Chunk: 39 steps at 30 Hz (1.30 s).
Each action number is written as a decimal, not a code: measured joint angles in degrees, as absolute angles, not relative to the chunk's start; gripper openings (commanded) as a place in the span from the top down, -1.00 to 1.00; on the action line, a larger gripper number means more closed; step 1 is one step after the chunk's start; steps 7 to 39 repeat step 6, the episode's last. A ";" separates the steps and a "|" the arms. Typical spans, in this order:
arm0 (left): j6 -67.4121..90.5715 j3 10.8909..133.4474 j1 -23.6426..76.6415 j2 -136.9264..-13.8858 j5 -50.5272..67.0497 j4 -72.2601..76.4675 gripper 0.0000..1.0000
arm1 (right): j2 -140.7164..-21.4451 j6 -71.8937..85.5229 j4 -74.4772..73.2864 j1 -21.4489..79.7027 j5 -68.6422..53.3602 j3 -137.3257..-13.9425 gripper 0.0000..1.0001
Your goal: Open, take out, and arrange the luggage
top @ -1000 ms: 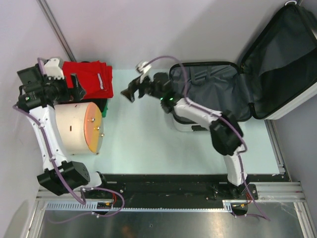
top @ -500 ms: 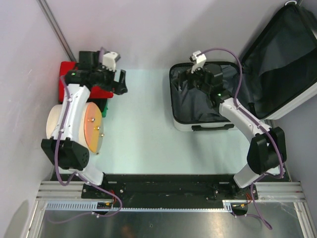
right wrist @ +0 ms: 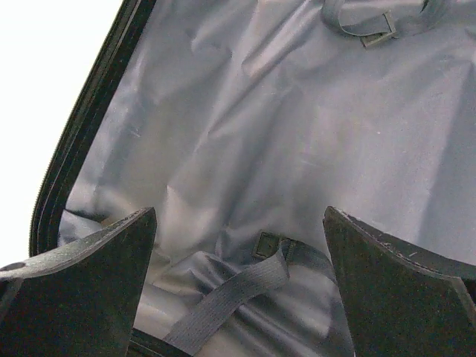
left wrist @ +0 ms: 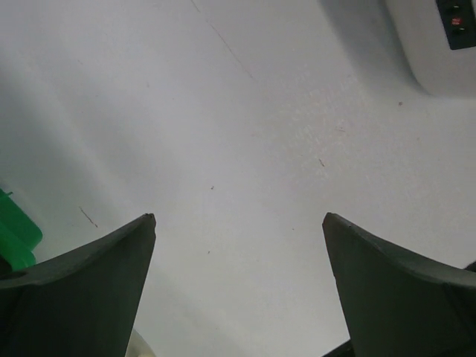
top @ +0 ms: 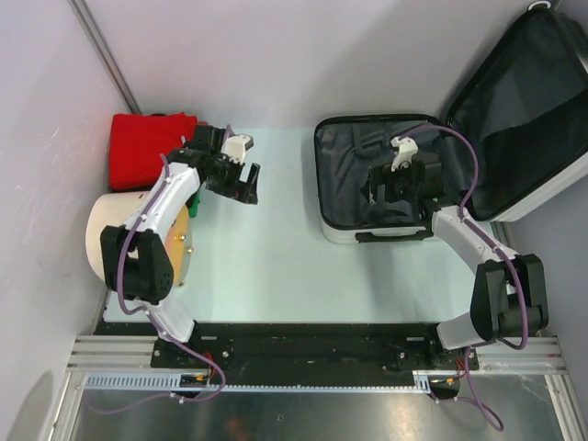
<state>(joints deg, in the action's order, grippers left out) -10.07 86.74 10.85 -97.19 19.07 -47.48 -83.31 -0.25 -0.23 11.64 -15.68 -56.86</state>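
The luggage (top: 344, 179) lies open on the pale surface (top: 276, 257). Its lower half is flat, and its lid (top: 524, 101) is tilted up against the wall on the far right, with the lid's far corner cut off by the picture's edge. Only a strip of white shell shows along the near side of the lower half; the rest of the outside is hidden.

The right hand (right wrist: 238, 216) hangs inside the lower half with its fingers spread wide and nothing between them, above crumpled grey lining (right wrist: 245, 126). From above, its fingertips merge with the dark lining and are hard to pick out. A grey strap (right wrist: 223, 297) with a buckle runs beneath the hand and is cropped at the bottom of the wrist view. A second buckled strap (right wrist: 368, 30) is cut off at the top. The right arm crosses the luggage's near rim and covers part of it.

The left hand (left wrist: 238, 223) is over bare surface, well to the left of the luggage, its fingers likewise wide apart and empty. Its wrist view catches only a rounded white corner of the shell, with a small dark panel (left wrist: 457, 22) too cropped to read.

Farther left of the luggage sit a red cloth bundle (top: 147, 152) and a cream cylinder (top: 115, 239) on its side, its orange-tinted face turned toward the luggage. The left arm crosses both. A green plastic piece (left wrist: 15, 238) shows only as a sliver beside the cylinder.
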 measured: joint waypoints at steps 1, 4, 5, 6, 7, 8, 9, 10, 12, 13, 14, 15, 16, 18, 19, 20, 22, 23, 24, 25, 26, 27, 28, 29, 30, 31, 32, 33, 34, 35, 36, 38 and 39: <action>-9.89 86.19 10.87 -97.21 18.81 -46.89 -1.00 | -83.07 -0.36 -0.25 11.64 -15.73 -56.60 -0.99; -9.28 85.97 11.09 -97.21 18.09 -44.99 -0.99 | -82.70 -0.91 -0.14 11.62 -15.88 -56.47 -0.99; -9.13 85.97 11.14 -97.19 18.00 -44.36 -0.99 | -82.61 -0.97 -0.12 11.62 -15.88 -56.47 -1.00; -9.04 85.97 11.22 -97.19 17.82 -43.72 -0.99 | -82.52 -1.10 -0.12 11.62 -15.92 -56.47 -1.00; -9.04 85.97 11.22 -97.19 17.82 -43.72 -0.99 | -82.52 -1.10 -0.12 11.62 -15.92 -56.47 -1.00; -9.04 85.97 11.22 -97.19 17.82 -43.72 -0.99 | -82.52 -1.10 -0.12 11.62 -15.92 -56.47 -1.00; -9.04 85.97 11.22 -97.19 17.82 -43.72 -0.99 | -82.52 -1.10 -0.12 11.62 -15.92 -56.47 -1.00; -9.04 85.97 11.22 -97.19 17.82 -43.72 -0.99 | -82.52 -1.10 -0.12 11.62 -15.92 -56.47 -1.00; -9.04 85.97 11.22 -97.19 17.82 -43.72 -0.99 | -82.52 -1.10 -0.12 11.62 -15.92 -56.47 -1.00; -9.04 85.97 11.22 -97.19 17.82 -43.72 -0.99 | -82.52 -1.10 -0.12 11.62 -15.92 -56.47 -1.00; -9.04 85.97 11.22 -97.19 17.82 -43.72 -0.99 | -82.52 -1.10 -0.12 11.62 -15.92 -56.47 -1.00; -9.04 85.97 11.22 -97.19 17.82 -43.72 -0.99 | -82.52 -1.10 -0.12 11.62 -15.92 -56.47 -1.00; -9.04 85.97 11.22 -97.19 17.82 -43.72 -0.99 | -82.52 -1.10 -0.12 11.62 -15.92 -56.47 -1.00; -9.04 85.97 11.22 -97.19 17.82 -43.72 -0.99 | -82.52 -1.10 -0.12 11.62 -15.92 -56.47 -1.00; -9.04 85.97 11.22 -97.19 17.82 -43.72 -0.99 | -82.52 -1.10 -0.12 11.62 -15.92 -56.47 -1.00; -9.04 85.97 11.22 -97.19 17.82 -43.72 -0.99 | -82.52 -1.10 -0.12 11.62 -15.92 -56.47 -1.00; -9.04 85.97 11.22 -97.19 17.82 -43.72 -0.99 | -82.52 -1.10 -0.12 11.62 -15.92 -56.47 -1.00; -9.04 85.97 11.22 -97.19 17.82 -43.72 -0.99 | -82.52 -1.10 -0.12 11.62 -15.92 -56.47 -1.00; -9.04 85.97 11.22 -97.19 17.82 -43.72 -0.99 | -82.52 -1.10 -0.12 11.62 -15.92 -56.47 -1.00; -9.04 85.97 11.22 -97.19 17.82 -43.72 -0.99 | -82.52 -1.10 -0.12 11.62 -15.92 -56.47 -1.00; -9.04 85.97 11.22 -97.19 17.82 -43.72 -0.99 | -82.52 -1.10 -0.12 11.62 -15.92 -56.47 -1.00; -9.04 85.97 11.22 -97.19 17.82 -43.72 -0.99 | -82.52 -1.10 -0.12 11.62 -15.92 -56.47 -1.00; -9.04 85.97 11.22 -97.19 17.82 -43.72 -0.99 | -82.52 -1.10 -0.12 11.62 -15.92 -56.47 -1.00; -9.04 85.97 11.22 -97.19 17.82 -43.72 -0.99 | -82.52 -1.10 -0.12 11.62 -15.92 -56.47 -1.00; -9.04 85.97 11.22 -97.19 17.82 -43.72 -0.99 | -82.52 -1.10 -0.12 11.62 -15.92 -56.47 -1.00; -9.04 85.97 11.22 -97.19 17.82 -43.72 -0.99 | -82.52 -1.10 -0.12 11.62 -15.92 -56.47 -1.00; -9.04 85.97 11.22 -97.19 17.82 -43.72 -0.99 | -82.52 -1.10 -0.12 11.62 -15.92 -56.47 -1.00; -9.04 85.97 11.22 -97.19 17.82 -43.72 -0.99 | -82.52 -1.10 -0.12 11.62 -15.92 -56.47 -1.00; -9.04 85.97 11.22 -97.19 17.82 -43.72 -0.99 | -82.52 -1.10 -0.12 11.62 -15.92 -56.47 -1.00; -9.04 85.97 11.22 -97.19 17.82 -43.72 -0.99 | -82.52 -1.10 -0.12 11.62 -15.92 -56.47 -1.00; -9.04 85.97 11.22 -97.19 17.82 -43.72 -0.99 | -82.52 -1.10 -0.12 11.62 -15.92 -56.47 -1.00; -9.04 85.97 11.22 -97.19 17.82 -43.72 -0.99 | -82.52 -1.10 -0.12 11.62 -15.92 -56.47 -1.00; -9.04 85.97 11.22 -97.19 17.82 -43.72 -0.99 | -82.52 -1.10 -0.12 11.62 -15.92 -56.47 -1.00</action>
